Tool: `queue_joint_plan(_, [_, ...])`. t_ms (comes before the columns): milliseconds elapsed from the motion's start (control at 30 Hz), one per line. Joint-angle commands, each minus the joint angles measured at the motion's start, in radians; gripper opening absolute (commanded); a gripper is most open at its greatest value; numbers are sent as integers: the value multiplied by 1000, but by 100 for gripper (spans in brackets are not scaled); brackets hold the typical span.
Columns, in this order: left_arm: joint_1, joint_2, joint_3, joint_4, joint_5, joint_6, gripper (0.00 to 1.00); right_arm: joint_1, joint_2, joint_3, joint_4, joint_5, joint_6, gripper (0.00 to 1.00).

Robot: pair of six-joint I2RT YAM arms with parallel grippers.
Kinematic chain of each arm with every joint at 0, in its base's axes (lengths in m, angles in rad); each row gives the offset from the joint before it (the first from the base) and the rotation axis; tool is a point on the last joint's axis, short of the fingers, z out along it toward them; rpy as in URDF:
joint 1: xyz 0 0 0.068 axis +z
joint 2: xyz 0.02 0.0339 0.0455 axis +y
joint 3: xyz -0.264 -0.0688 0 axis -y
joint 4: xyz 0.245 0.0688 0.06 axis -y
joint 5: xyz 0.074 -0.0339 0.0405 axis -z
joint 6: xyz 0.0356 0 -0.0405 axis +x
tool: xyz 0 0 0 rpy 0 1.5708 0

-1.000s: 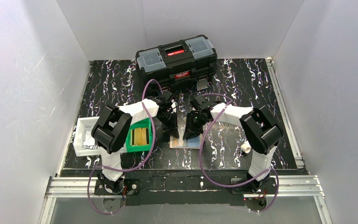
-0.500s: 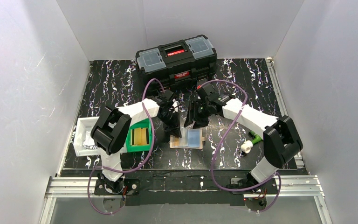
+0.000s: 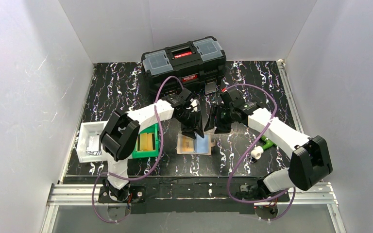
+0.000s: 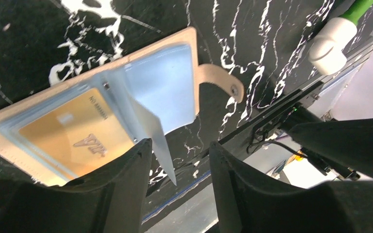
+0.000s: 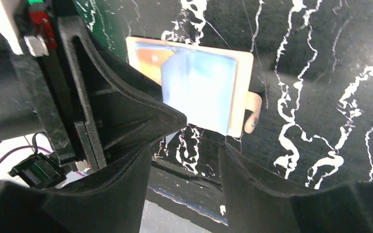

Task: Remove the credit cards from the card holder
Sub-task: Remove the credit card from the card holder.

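Note:
The tan card holder (image 3: 180,148) lies open on the black marbled table, also in the left wrist view (image 4: 192,46) and right wrist view (image 5: 244,82). An orange-tan card (image 4: 77,136) sits in its left sleeve and a light blue card (image 4: 162,85) in its right sleeve; both show from the right wrist, orange (image 5: 148,56) and blue (image 5: 199,92). A clear sleeve flap (image 4: 148,128) stands up between them, beside one finger. My left gripper (image 3: 194,130) (image 4: 179,150) is open just above the holder's far edge. My right gripper (image 3: 219,124) (image 5: 184,145) is open, beside it to the right.
A black toolbox (image 3: 184,60) stands at the back. A green bin (image 3: 145,151) with yellow-tan slabs and a white tray (image 3: 88,141) sit at the left. A white cylinder (image 3: 256,153) with a green piece (image 3: 267,143) lies right of the holder.
Both grippers have lifted off the holder and shifted back and to the right. The right arm has stretched out to the right. The holder now lies uncovered.

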Motion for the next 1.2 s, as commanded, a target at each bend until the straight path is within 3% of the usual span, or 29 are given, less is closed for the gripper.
queue_joint_plan(0, [-19,47,59,-21,22,-8,47,-20,-40,-35,-19,23,-18,61])
queue_joint_plan(467, [-24,122,98,2,47,-27,60,-43,-70,-91,-11,20,-9,61])
queue_joint_plan(800, [27,-70,50,-173,-179,48,63,-42,-23,-89,67,-110,14,61])
queue_joint_plan(1000, [86,-157,-68,-189,-223,81,60,-36,42,-90,174,-217,57,61])
queue_joint_plan(1167, [104,-163,-123,-153,-196,87,45,-23,128,-77,250,-284,94,58])
